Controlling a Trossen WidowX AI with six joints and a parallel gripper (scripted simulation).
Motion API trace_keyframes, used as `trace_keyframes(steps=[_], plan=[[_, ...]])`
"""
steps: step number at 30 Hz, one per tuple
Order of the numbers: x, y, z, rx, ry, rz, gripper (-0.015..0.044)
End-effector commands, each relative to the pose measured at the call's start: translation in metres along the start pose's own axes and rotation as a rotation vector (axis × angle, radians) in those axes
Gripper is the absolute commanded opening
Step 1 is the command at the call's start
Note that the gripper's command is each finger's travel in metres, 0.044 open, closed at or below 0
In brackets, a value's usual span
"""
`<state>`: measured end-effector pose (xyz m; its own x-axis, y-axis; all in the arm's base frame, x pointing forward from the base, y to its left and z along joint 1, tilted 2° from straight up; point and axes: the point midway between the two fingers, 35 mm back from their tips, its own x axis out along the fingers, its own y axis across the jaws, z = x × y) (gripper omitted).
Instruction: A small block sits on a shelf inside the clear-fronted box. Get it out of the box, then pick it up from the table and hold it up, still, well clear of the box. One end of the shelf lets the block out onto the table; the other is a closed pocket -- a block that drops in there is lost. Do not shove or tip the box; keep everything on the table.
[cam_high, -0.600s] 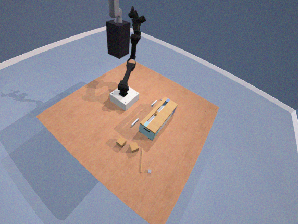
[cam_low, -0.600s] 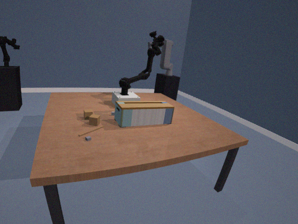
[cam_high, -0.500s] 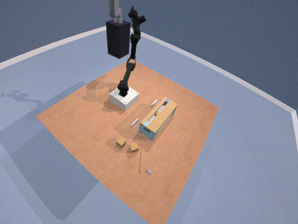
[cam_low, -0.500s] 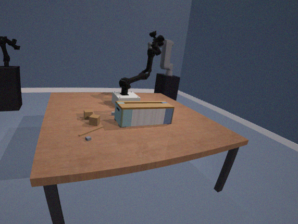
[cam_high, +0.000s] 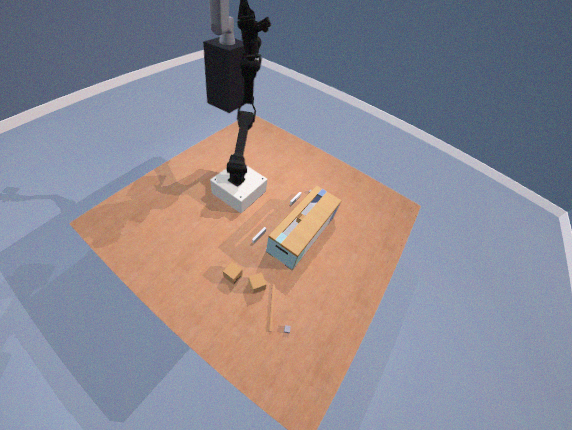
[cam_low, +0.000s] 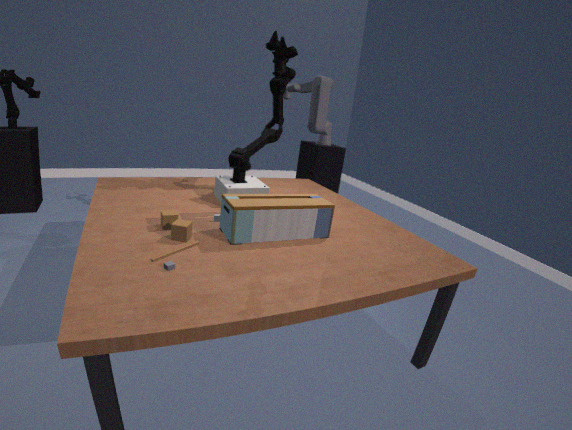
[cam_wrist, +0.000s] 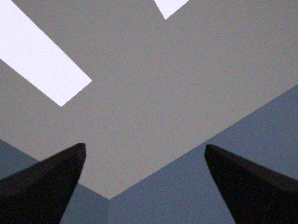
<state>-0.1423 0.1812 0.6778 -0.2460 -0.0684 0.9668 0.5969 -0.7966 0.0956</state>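
Spanning a blue-walled room, the wooden tabletop (cam_low: 300, 295) carries the box (cam_low: 276, 218); the arm (cam_low: 260, 137) rears upright, tool (cam_low: 281, 44) fingers apart, empty.

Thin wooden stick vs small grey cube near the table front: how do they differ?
Shape: the thin wooden stick is long and slender; the small grey cube is compact and blocky.
Colour: the stick is tan, close to the wooden table in tone; the cube is pale grey and stands out.
Position: the cube lies just off the stick's near end, nearer the table's front edge.
Shared: both rest on the table outside the box, untouched by the arm.
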Motion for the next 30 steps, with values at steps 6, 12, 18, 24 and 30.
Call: trace_keyframes(steps=[6, 12, 18, 24, 30], plan=[[0.010, 0.123, -0.013, 0.235, 0.022, 0.326, 0.0400], [-0.005, 0.223, -0.019, 0.459, 0.101, 0.594, 0.0400], [-0.042, 0.319, -0.018, 0.679, 0.237, 0.867, 0.0400], [-0.096, 0.402, -0.007, 0.894, 0.418, 1.123, 0.0400], [-0.164, 0.469, 0.015, 1.080, 0.651, 1.371, 0.0400]])
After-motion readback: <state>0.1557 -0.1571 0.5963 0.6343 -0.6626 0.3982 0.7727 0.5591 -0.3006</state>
